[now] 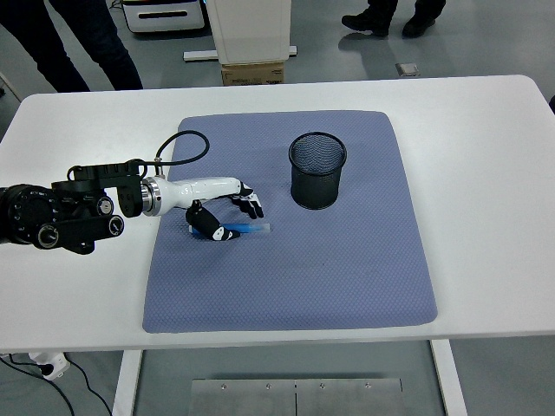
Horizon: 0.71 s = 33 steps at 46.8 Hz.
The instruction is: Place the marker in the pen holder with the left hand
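Note:
A blue marker (247,229) with a pale cap end lies flat on the blue-grey mat (295,277), pointing left to right. My left hand (227,211), white with black fingertips, hovers right over the marker's left part. Its fingers (251,202) curl down on the far side while the thumb presses in from the near side, closing around the marker, which still rests on the mat. The black mesh pen holder (317,170) stands upright on the mat, a short way up and right of the hand. The right arm does not show.
The mat covers the middle of the white table (486,173). A black cable (180,143) loops from my left wrist. People's legs (82,39) stand beyond the far edge, beside a cardboard box (252,73) under a white stand.

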Tool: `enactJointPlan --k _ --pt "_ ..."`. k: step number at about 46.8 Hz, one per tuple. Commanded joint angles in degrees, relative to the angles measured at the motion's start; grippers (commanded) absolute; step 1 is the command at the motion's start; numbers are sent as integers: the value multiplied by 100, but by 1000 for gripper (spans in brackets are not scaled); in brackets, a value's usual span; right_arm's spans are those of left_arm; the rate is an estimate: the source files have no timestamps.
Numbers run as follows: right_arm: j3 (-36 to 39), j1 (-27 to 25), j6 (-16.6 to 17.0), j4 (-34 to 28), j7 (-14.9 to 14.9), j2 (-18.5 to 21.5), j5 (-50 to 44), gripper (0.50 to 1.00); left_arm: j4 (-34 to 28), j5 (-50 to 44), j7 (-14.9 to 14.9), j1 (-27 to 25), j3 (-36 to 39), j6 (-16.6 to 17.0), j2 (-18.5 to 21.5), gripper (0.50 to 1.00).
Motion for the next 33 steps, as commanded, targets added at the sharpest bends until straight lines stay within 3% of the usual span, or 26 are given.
enactJointPlan --k 1,5,8,13,19,33 --pt "0 0 0 -1 0 0 0 1000 -1 43 -11 10 0 -2 0 675" --pt "0 0 0 8 0 0 0 1000 -1 88 -11 10 0 -2 0 669" --pt "0 0 0 -1 0 0 0 1000 -1 114 -19 10 0 -2 9 622" --pt "0 -9 0 -1 0 0 0 1000 -1 167 -19 2 0 -2 9 602" --pt "0 -9 0 -1 0 0 0 1000 -9 290 -19 10 0 6 9 534" --pt "0 0 0 -1 0 0 0 1000 -1 307 -19 10 0 6 9 517"
